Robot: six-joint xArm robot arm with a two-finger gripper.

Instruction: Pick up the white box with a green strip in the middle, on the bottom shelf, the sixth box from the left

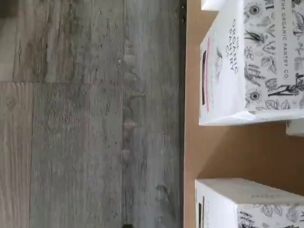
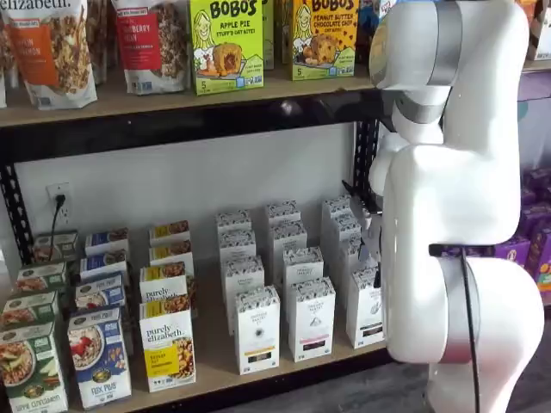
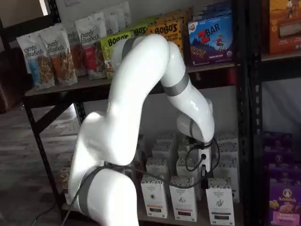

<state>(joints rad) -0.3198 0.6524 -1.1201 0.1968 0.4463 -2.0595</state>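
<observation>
Floor [image 1: 95, 118]: grey planks, nearest to the viewer; they fill most of the wrist view, so the camera hangs over the front lip of the rack.
Bottom shelf [image 2: 219, 366]: pale wooden board in a black frame, carrying rows of small cartons.
White box [image 2: 365, 308]: stands upright in the front row at the right end of the white cartons, just left of the arm's lower casing. In a shelf view it is the rightmost front carton [image 3: 220, 200].
Pincer [image 3: 203, 170]: hangs just above and a little in front of the front row, near the white box but not touching it. The jaws stand wide with nothing between them.
Step in hand: approach; the carton is not yet gripped.
Next move: judged to call for a shift over the white box, the jaws lined up across its narrow sides, then a descent clear of the neighbouring pink-striped carton [image 1: 247, 61].
Far rows: like white cartons with speckled tops [image 2: 282, 212] recede toward the back wall.
Hard to make out: the strip colours are too small in one shelf view. The dark-striped carton [image 1: 247, 206] is cut off by the wrist view's edge, so it cannot be identified. The arm's casing [image 2: 448, 198] hides the pincer in one shelf view.
</observation>
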